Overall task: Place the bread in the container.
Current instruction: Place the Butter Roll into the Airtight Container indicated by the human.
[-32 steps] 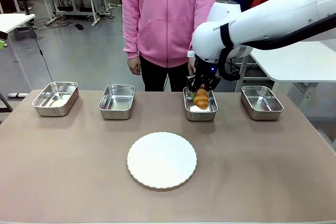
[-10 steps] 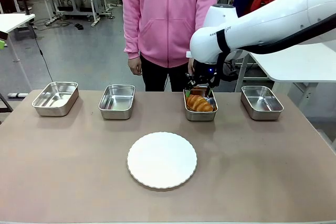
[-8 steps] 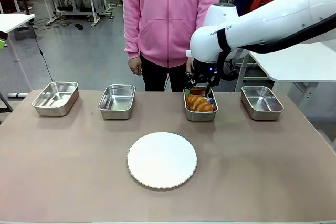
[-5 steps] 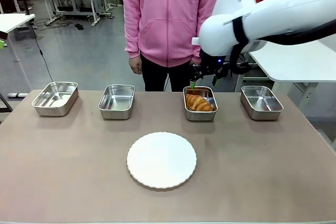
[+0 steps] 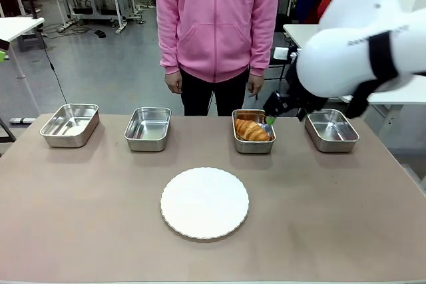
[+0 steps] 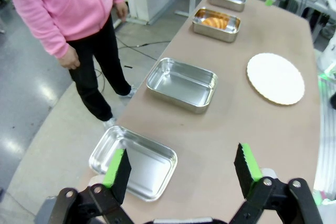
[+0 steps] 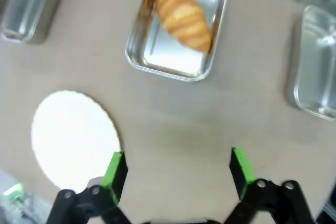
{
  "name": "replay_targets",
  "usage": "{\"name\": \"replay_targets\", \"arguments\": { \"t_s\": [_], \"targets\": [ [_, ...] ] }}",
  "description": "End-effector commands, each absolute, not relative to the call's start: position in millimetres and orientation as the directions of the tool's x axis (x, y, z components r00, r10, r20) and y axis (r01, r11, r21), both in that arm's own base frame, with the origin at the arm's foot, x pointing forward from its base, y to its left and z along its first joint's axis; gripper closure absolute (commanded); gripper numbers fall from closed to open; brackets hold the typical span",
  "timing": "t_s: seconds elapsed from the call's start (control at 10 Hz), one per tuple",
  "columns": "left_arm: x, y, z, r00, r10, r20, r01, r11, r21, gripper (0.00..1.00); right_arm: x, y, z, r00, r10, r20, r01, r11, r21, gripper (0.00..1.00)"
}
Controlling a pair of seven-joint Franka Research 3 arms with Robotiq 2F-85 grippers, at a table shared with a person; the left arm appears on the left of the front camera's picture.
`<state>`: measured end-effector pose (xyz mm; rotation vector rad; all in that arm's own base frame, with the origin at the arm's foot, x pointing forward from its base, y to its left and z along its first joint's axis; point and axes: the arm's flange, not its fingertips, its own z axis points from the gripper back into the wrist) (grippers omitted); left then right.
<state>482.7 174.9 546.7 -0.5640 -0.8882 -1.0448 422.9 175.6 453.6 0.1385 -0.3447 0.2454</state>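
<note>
The bread (image 5: 251,130), a golden-brown croissant, lies flat in the container (image 5: 253,145), the third steel pan from the left along the far edge. My right gripper (image 5: 271,116) hangs open just right of and above that pan, holding nothing. In the right wrist view the bread (image 7: 184,17) and container (image 7: 167,68) lie well beyond my open right gripper (image 7: 177,169). My left gripper (image 6: 181,166) is open and empty above the table's left end, over the leftmost pan (image 6: 134,163); the bread (image 6: 215,22) shows far off.
A round white plate (image 5: 205,202) sits mid-table. Empty steel pans stand at the far left (image 5: 70,124), left of centre (image 5: 148,128) and far right (image 5: 331,130). A person in a pink hoodie (image 5: 216,18) stands behind the table, hands down.
My right gripper let go of the bread, which now lies flat in the pan. The gripper then rose and drew back to the right, away from the pan.
</note>
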Motion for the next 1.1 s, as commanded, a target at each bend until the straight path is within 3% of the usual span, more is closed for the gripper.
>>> {"name": "replay_targets", "arguments": {
  "t_s": [0.0, 0.4, 1.0],
  "targets": [
    [480.9, 173.2, 547.9, 0.217, -0.496, 0.841, 0.912, 0.411, 0.006, 0.00, 394.9, 157.1, 446.8, 0.890, 0.234, 0.391, -0.298, 0.948, 0.112, 0.00],
    [480.9, 173.2, 547.9, 0.217, -0.496, 0.841, 0.912, 0.411, 0.006, 0.00, 383.1, 148.2, 431.7, 0.906, 0.261, 0.333, -0.305, 0.949, 0.086, 0.00],
    [480.9, 173.2, 547.9, 0.217, -0.496, 0.841, 0.912, 0.411, 0.006, 0.00, 380.7, 153.4, 438.0, 0.913, 0.211, 0.349, -0.255, 0.963, 0.085, 0.00]
  ]
}}
